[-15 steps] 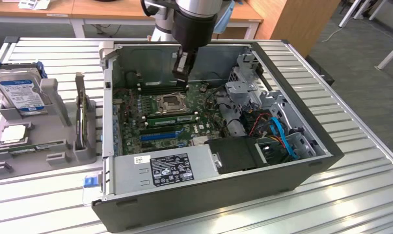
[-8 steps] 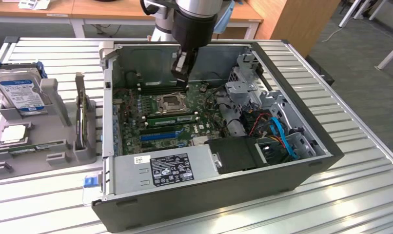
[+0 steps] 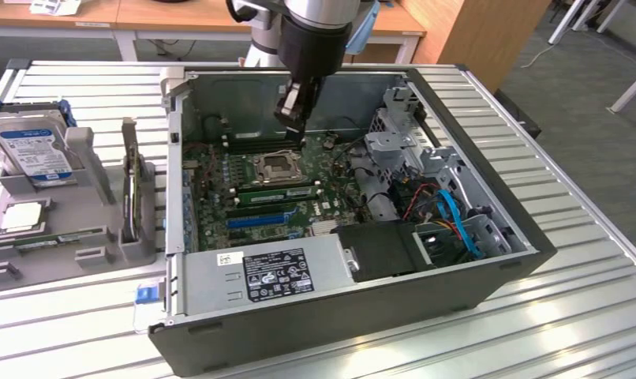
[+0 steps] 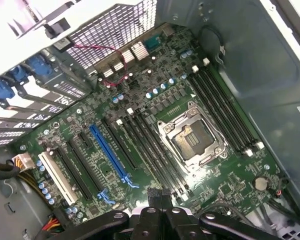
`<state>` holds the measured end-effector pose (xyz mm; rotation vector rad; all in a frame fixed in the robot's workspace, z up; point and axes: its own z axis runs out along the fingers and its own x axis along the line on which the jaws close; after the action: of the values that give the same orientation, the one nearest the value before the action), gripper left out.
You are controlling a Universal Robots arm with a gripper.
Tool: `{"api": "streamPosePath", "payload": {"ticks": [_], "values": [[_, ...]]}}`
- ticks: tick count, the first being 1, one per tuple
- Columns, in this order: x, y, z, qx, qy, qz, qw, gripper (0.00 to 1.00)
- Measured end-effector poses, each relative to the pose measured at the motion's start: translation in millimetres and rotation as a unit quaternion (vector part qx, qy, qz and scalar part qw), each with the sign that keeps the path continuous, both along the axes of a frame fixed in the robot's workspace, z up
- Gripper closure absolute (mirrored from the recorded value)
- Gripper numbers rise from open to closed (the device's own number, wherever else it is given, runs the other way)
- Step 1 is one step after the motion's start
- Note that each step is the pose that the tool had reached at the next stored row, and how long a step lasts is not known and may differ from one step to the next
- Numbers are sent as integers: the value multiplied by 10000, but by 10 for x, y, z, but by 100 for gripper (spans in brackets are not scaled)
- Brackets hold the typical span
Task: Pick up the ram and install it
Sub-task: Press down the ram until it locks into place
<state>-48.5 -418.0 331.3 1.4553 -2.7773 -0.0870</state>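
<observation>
- One gripper (image 3: pixel 293 118), mine: it hangs inside the open computer case (image 3: pixel 513 260), above the motherboard (image 3: pixel 218 178) and just beyond the empty processor socket (image 3: pixel 277 164). In the wrist view, the fingers (image 4: pixel 156 197) sit drawn close together with nothing between them.
- One ram (image 3: pixel 60 238), as best I can judge: a thin green stick lying flat in the grey fixture tray (image 3: pixel 87 259) on the exterior view's left, outside the case and well apart from me.
- One processor chip (image 3: pixel 24 215), square and silver, just behind that stick in the same tray.
- One hard drive (image 3: pixel 28 150) with a blue label, standing further back in the tray.
- Two banks of black memory slots: one beside the socket on the far wall's side (image 4: pixel 225 112), the other (image 4: pixel 152 155) between the socket and the blue expansion slot (image 4: pixel 110 155).
- One green strip (image 3: pixel 278 189) along that nearer bank in the exterior view. I cannot tell whether it is a seated stick or bare board.
- Step in hand, my judgement: the pick-up is not yet made, since I carry nothing and stand over the case, not the tray.
- Requirement for a grasp: fingers opened and squared to the stick's long edges, so that it lifts level.
</observation>
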Motion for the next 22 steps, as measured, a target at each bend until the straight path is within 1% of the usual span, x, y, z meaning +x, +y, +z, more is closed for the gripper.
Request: {"api": "streamPosePath", "payload": {"ticks": [6,12,17,22], "values": [[0,-2,0,0,0,-223,9998,90],[0,-3,0,0,0,-459,9989,90],[0,-3,-1,0,0,-680,9977,90],[0,-4,-1,0,0,-908,9959,90]]}}
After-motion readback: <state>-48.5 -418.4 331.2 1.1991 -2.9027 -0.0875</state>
